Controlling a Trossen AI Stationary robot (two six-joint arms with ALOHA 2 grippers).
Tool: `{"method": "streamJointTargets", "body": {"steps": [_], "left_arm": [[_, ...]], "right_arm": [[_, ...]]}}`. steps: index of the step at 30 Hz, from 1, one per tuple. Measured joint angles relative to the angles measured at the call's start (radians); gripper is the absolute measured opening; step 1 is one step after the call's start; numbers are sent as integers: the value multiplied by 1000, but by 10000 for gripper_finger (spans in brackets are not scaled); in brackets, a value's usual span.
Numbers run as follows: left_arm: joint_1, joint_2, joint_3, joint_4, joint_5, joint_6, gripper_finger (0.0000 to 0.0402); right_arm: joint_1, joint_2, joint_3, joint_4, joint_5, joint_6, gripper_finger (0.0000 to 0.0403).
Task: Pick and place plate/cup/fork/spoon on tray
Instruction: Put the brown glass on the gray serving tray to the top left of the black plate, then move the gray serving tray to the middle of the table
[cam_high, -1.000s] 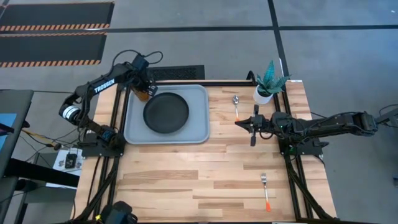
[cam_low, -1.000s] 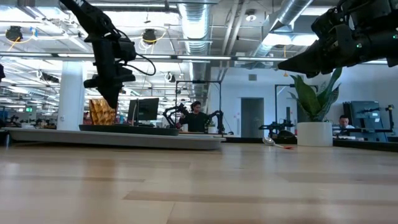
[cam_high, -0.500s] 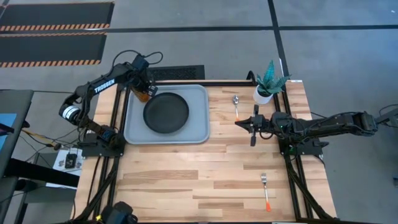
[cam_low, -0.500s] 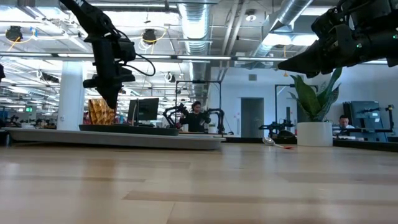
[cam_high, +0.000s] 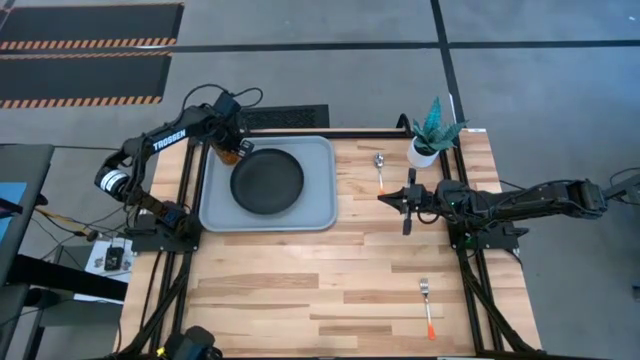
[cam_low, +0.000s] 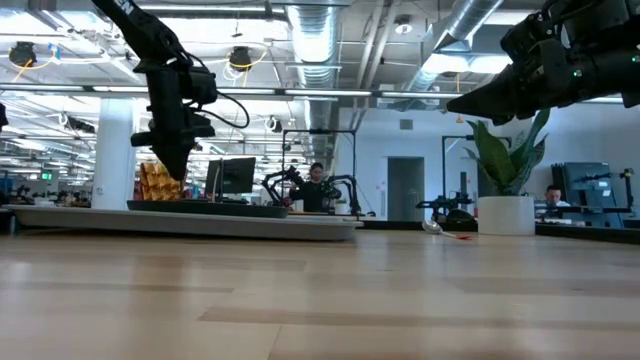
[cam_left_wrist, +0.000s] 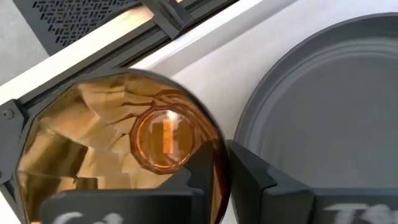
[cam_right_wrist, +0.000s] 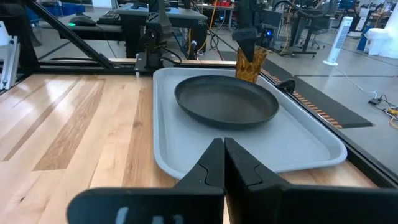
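The black plate (cam_high: 267, 180) lies on the grey-blue tray (cam_high: 320, 215) at the table's far left. My left gripper (cam_high: 232, 148) is just opening at the amber ribbed cup (cam_left_wrist: 124, 143) over the tray's far left corner, beside the plate. My right gripper (cam_high: 385, 197) is shut and empty, hovering level above the table and pointing at the tray, just near of the spoon (cam_high: 380, 168). The spoon lies flat on the wood. The fork (cam_high: 426, 305) lies flat at the near right. My left gripper is at the cup's wall at the rim (cam_left_wrist: 219, 155), on the side toward the plate, one finger (cam_left_wrist: 200, 177) inside the cup and one (cam_left_wrist: 252, 177) outside. The fingers come from above, pointing down. The cup stays upright; whether its base touches the tray, I cannot tell.
A white plant pot (cam_high: 422, 152) with a green plant stands at the far right, close to the spoon and my right arm. Bare wood spreads over the table's middle and near left. People and other equipment show in the room beyond the table.
My left gripper is still at the cup, which stays upright at the tray's far left corner.
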Motion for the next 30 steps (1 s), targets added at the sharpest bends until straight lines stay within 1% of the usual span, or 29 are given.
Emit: {"method": "streamJointTargets", "body": {"steps": [11,20,23,25,28,30], "left_arm": [[0,0,2,-2,0,-1,86],[0,0,83,-45,-14,28,116],[0,-6,115,-84,-17,58,119],[-8,-32,121,-90,-18,95,116],[-46,-110,108,-83,-17,147,99],[-88,-183,76,-65,-17,165,81]], "right_arm": [[0,0,0,0,0,0,12],[0,0,0,0,0,0,12],[0,0,0,0,0,0,12],[0,0,0,0,0,0,12],[0,0,0,0,0,0,12],[0,0,0,0,1,-1,12]]}}
